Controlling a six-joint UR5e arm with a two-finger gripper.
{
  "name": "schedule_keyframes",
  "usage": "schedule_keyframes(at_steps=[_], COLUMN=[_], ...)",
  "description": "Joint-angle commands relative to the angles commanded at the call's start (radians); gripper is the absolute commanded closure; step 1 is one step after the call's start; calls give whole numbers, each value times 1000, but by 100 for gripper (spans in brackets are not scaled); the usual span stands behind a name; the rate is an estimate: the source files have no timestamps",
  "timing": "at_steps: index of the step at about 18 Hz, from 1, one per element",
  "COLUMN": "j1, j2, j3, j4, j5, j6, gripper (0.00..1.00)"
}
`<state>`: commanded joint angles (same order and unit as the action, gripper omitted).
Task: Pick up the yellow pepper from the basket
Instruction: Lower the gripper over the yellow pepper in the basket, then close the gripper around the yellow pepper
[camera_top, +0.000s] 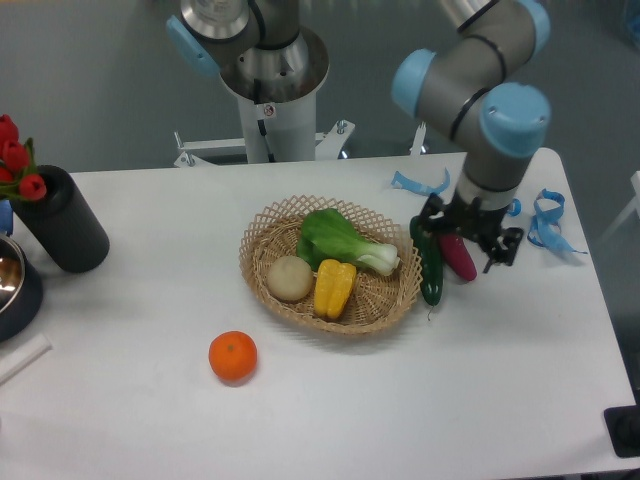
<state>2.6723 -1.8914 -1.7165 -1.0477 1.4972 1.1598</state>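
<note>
Hand (470, 243) hangs low just right of the basket (262, 270), near the surface's right edge; whether it grips anything is unclear. Yellow pepper (333, 288) lies in the basket's front.

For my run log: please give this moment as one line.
gripper: right of basket, jaws unclear | yellow pepper: in basket, untouched | grasp: not done

No readable words or numbers anywhere. One small sticker (267, 110) with a red mark sits on the white robot pedestal (278, 125), and it is too small and blurred to make out.
</note>
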Motion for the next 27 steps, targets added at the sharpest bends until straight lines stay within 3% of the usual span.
schedule_keyframes(at_steps=[9, 27], j1=[-147, -249], j2=[-11, -103], j3=[20, 9], j4=[-22, -22], j5=[-9, 64], j6=[-290, -456], gripper=[0, 0])
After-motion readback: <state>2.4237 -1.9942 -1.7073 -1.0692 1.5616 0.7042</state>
